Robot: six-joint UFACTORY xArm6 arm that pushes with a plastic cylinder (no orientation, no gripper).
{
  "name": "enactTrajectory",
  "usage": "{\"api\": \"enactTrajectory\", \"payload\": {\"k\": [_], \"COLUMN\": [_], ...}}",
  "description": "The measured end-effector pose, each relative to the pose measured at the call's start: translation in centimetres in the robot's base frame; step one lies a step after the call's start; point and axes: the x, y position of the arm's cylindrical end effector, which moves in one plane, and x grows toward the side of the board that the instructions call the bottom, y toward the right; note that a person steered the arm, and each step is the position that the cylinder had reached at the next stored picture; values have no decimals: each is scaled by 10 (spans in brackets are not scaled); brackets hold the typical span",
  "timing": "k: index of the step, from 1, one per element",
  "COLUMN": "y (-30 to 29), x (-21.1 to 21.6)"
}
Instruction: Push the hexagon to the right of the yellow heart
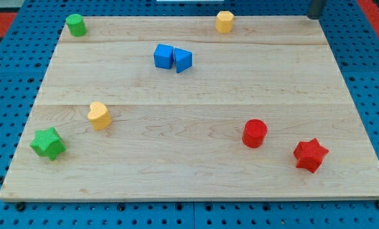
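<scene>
The yellow hexagon (224,21) sits at the top edge of the wooden board (196,178), right of centre. The yellow heart (99,115) lies on the board's left side, about halfway down. My tip (315,17) shows as a dark rod end at the view's top right corner, well to the right of the hexagon and touching no block.
A green cylinder (76,25) stands at the top left corner. A blue cube (163,55) and a blue triangle (183,60) touch each other between the hexagon and the heart. A green star (48,142) is at the lower left. A red cylinder (254,133) and a red star (310,154) are at the lower right.
</scene>
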Motion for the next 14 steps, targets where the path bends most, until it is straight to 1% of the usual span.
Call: {"api": "enactTrajectory", "payload": {"k": [1, 2, 3, 4, 5, 6, 7, 8, 9, 10, 12, 13, 14], "y": [-86, -188, -251, -252, -240, -210, -186, -181, -218, -224, -201, -196, -197], "x": [0, 1, 7, 41, 31, 58, 96, 88, 75, 76, 131, 171, 186]}}
